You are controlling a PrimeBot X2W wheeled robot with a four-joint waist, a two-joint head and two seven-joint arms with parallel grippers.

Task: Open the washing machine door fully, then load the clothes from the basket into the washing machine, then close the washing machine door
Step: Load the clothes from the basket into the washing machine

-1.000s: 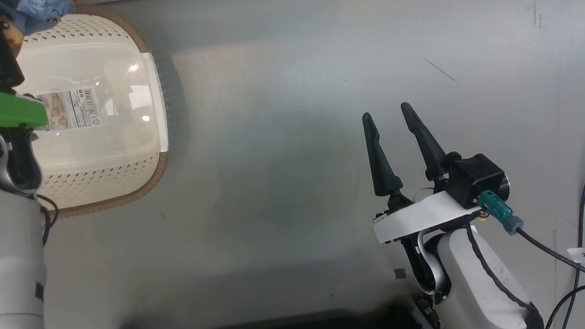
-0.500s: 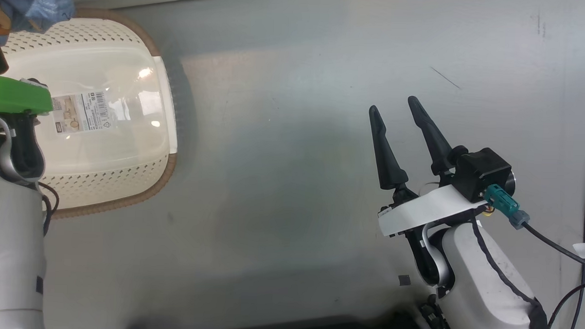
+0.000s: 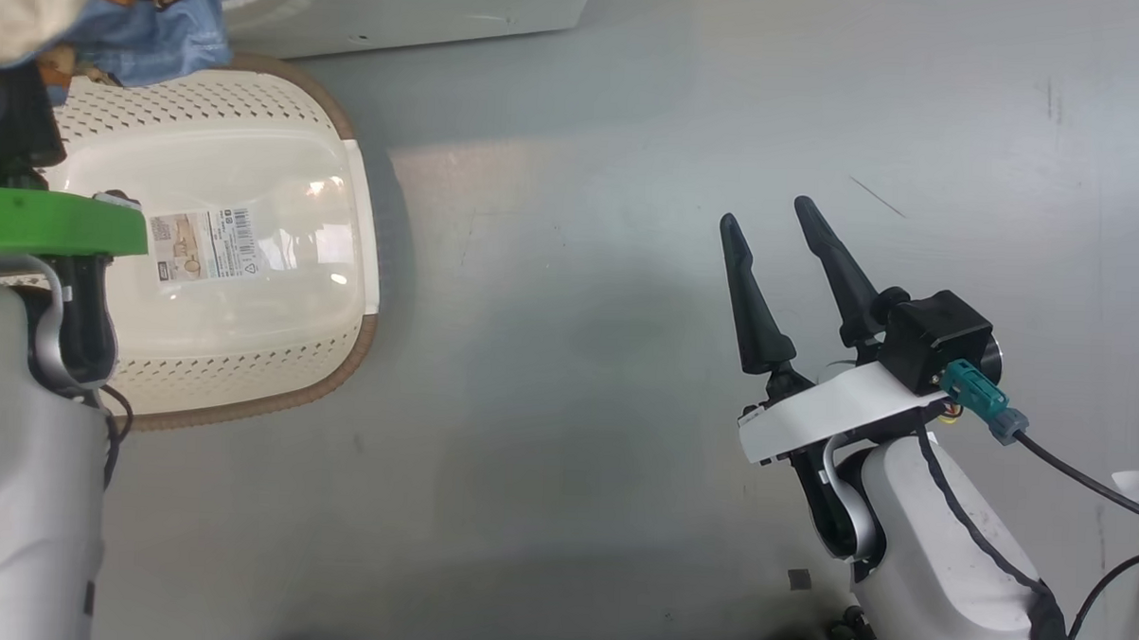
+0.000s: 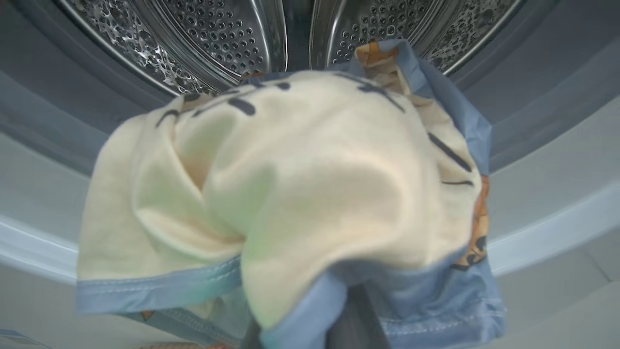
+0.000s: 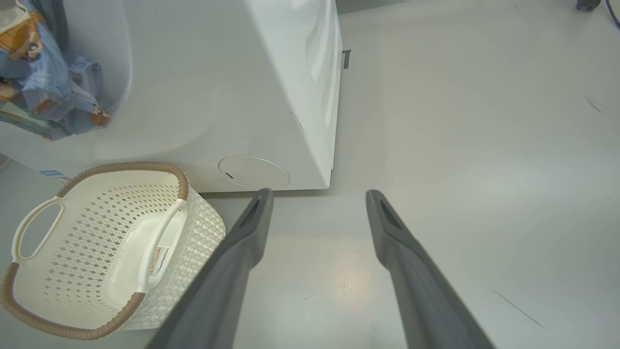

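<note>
At far left in the head view, the small soft bundle of light blue clothes (image 3: pixel 163 31), printed with orange-brown cartoon animals and topped by its beige cloth part, is held raised in the closed left jaws, above the far end of the basket. In the left wrist view the bundle is seen draped over a dark finger (image 4: pixel 361 320), just before the grey rubber gasket and perforated steel drum (image 4: pixel 218 29) of the big white front-loading washing machine (image 3: pixel 429 12). Below the clothes, the small cream-white perforated plastic basket (image 3: pixel 246 366) with its brown woven-look rim is set on the grey floor (image 3: pixel 568 358), just in front of the washer; a label sticker (image 3: pixel 202 248) is seen on its bottom. Further right, well apart from the basket, the right jaws are held wide open over bare floor, nothing gripped between the two long dark fingers (image 3: pixel 750 298).
</note>
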